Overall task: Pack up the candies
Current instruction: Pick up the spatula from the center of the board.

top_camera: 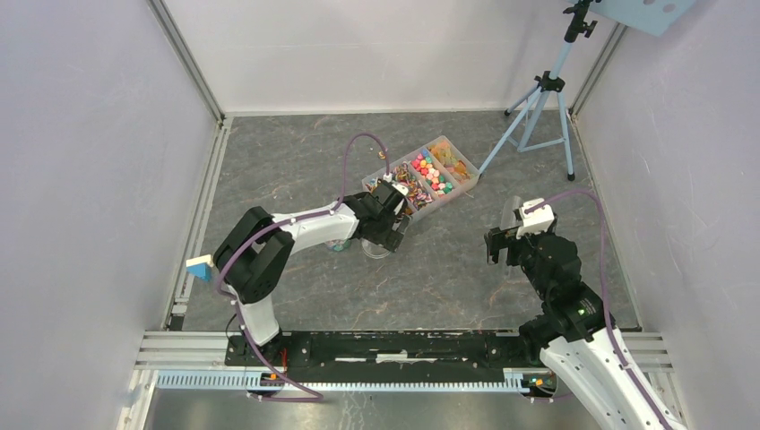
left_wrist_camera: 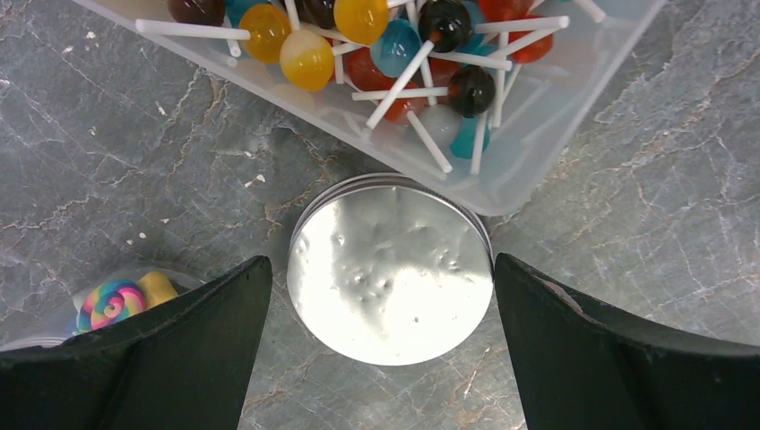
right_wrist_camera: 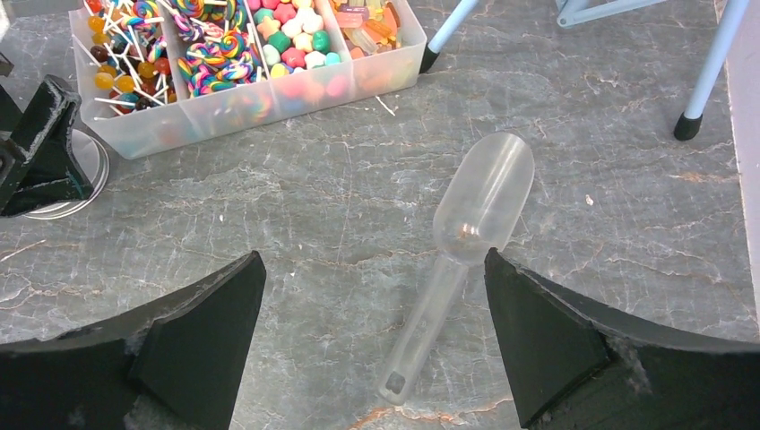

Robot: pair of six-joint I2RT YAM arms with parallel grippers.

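Note:
The candies point(top_camera: 432, 170) fill a clear divided tray point(top_camera: 462, 163) at the back middle: lollipops point(left_wrist_camera: 358, 45), swirl pops and small coloured sweets point(right_wrist_camera: 291, 36). A round grey metal lid point(left_wrist_camera: 392, 269) lies flat on the table against the tray's wall point(left_wrist_camera: 502, 193). My left gripper point(left_wrist_camera: 381, 262) is open above the lid, one finger on each side, and holds nothing. It shows in the top view point(top_camera: 394, 228) at the tray's near corner. My right gripper point(right_wrist_camera: 373, 255) is open and empty over a clear plastic scoop point(right_wrist_camera: 466, 242) that lies on the table.
A clear jar point(left_wrist_camera: 54, 313) with a swirl lollipop point(left_wrist_camera: 112, 303) inside sits beside my left finger. A light blue tripod point(top_camera: 538, 98) stands at the back right, its feet point(right_wrist_camera: 688, 125) near the scoop. White walls close in the table on three sides.

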